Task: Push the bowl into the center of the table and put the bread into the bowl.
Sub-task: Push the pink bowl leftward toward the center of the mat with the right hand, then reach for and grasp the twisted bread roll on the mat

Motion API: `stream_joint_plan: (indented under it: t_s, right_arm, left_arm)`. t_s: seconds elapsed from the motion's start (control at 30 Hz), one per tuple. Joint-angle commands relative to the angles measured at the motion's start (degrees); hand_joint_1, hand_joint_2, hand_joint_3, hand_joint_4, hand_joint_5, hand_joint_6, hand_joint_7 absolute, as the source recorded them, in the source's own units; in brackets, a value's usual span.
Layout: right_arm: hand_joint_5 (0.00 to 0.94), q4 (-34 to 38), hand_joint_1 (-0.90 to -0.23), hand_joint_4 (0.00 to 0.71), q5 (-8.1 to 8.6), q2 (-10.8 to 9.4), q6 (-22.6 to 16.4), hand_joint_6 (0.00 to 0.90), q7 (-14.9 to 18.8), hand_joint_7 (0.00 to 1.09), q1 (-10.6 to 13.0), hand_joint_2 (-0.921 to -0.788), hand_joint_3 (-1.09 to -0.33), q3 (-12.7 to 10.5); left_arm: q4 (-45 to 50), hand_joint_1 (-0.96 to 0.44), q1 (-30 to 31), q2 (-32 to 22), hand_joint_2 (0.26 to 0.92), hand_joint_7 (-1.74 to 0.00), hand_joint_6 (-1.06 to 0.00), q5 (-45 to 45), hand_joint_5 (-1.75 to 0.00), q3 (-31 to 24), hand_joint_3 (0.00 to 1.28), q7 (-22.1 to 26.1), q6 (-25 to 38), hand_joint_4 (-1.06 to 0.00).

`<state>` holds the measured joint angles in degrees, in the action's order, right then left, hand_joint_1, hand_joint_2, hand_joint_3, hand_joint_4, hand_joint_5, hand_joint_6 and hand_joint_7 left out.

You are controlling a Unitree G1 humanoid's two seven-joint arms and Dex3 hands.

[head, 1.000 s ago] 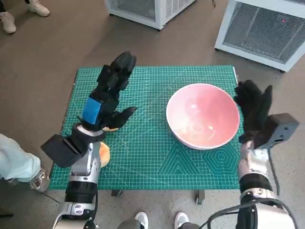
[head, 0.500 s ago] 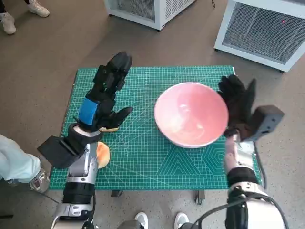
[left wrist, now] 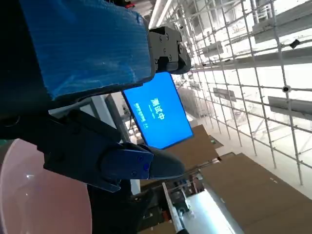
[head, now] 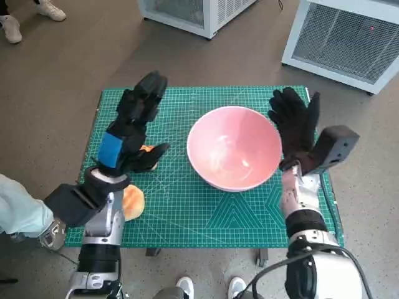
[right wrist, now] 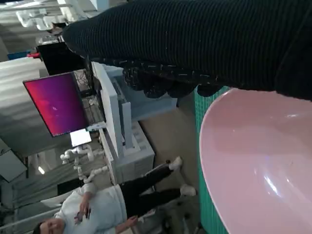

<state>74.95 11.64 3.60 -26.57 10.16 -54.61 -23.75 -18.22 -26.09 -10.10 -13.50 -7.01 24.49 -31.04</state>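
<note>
1. Table (head: pixel 262 218), covered by a green cutting mat, with grey floor around it. Two white cabinets stand beyond its far edge.

2. Bowl (head: pixel 234 147): pink, empty, upright on the mat, a little to the right of the table's middle. Judged not quite centred.

3. Right hand (head: pixel 296 128): black glove, fingers spread and extended, holding nothing. It stands flat against the bowl's right rim, or just beside it; the right wrist view shows the glove right at the rim. Judged to be the pushing hand.

4. Left hand (head: pixel 132 128): blue-taped back, fingers apart and pointing away from the robot, empty. It hovers over the left part of the mat, the thumb tip only a short gap from the bowl.

5. Bread (head: pixel 133 200): an orange-brown roll on the mat near the left front edge, partly hidden by the left forearm. A small orange bit (head: pixel 146 149) shows under the left hand; what it is, I cannot tell.

6. Risks, judged:
- A push too high on the rim could tip the bowl rather than slide it.
- Too long a push would carry it past the centre, toward the left hand.
- The left forearm, moving, could knock the bread off the near edge.
</note>
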Motion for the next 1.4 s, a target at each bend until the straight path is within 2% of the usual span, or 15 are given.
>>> stream_joint_plan:
  t_s: [0.03, 0.37, 0.63, 0.77, 1.03, 1.27, 1.4]
  right_arm:
    - [0.003, 1.0, -0.585, 0.19, 0.63, -1.4, 1.6, 0.173, 0.1, 0.24, -0.7, -0.921, -0.897, -0.6]
    - [0.008, 1.1, -0.576, 0.207, 1.01, -2.5, 3.0, 0.198, 0.6, 0.23, -2.0, -0.921, -0.894, -1.5]
    - [0.008, 0.8, -0.594, 0.212, 0.98, -1.2, 2.5, 0.224, 0.8, 0.23, -1.9, -0.921, -0.889, -1.6]
    - [0.008, 0.4, -0.606, 0.216, 0.28, -0.4, 1.3, 0.23, 1.1, 0.23, -1.9, -0.921, -0.881, -0.9]
    - [0.004, -1.0, -0.627, 0.212, -2.8, 1.9, -4.3, 0.204, 1.9, 0.21, -1.1, -0.921, -0.847, 2.1]
    - [0.002, -4.0, -0.655, 0.211, -7.03, 4.0, -13.3, 0.205, 2.2, 0.21, 0.5, -0.921, -0.831, 6.8]
    - [0.001, -6.2, -0.681, 0.21, -8.12, 4.7, -17.6, 0.205, 3.2, 0.21, 1.5, -0.921, -0.824, 8.9]
  left_arm:
    - [1.9, -0.72, 1.1, -0.6, 0.921, -0.41, -0.01, 0.4, 0.0, -0.2, 0.27, -0.7, 0.4, -0.16]
    - [2.6, -0.73, 2.1, -1.0, 0.921, -0.39, -0.02, 1.6, 0.0, -0.1, 0.27, -2.2, 0.0, -0.15]
    - [3.1, -0.73, 2.5, -0.8, 0.921, -0.37, -0.03, 2.3, 0.0, 0.2, 0.27, -3.0, 0.0, -0.16]
    - [3.1, -0.73, 2.3, -0.6, 0.921, -0.37, -0.03, 2.4, 0.0, 0.3, 0.27, -3.2, 0.3, -0.15]
    - [3.2, -0.73, 1.8, 0.1, 0.921, -0.35, -0.03, 2.1, 0.0, 1.0, 0.27, -3.5, 1.0, -0.15]
    - [3.0, -0.72, 0.8, 0.8, 0.921, -0.35, -0.04, 1.7, 0.0, 1.8, 0.27, -3.4, 1.9, -0.15]
    - [3.0, -0.71, 0.2, 1.0, 0.921, -0.35, -0.05, 1.7, 0.0, 2.0, 0.27, -3.4, 2.4, -0.15]
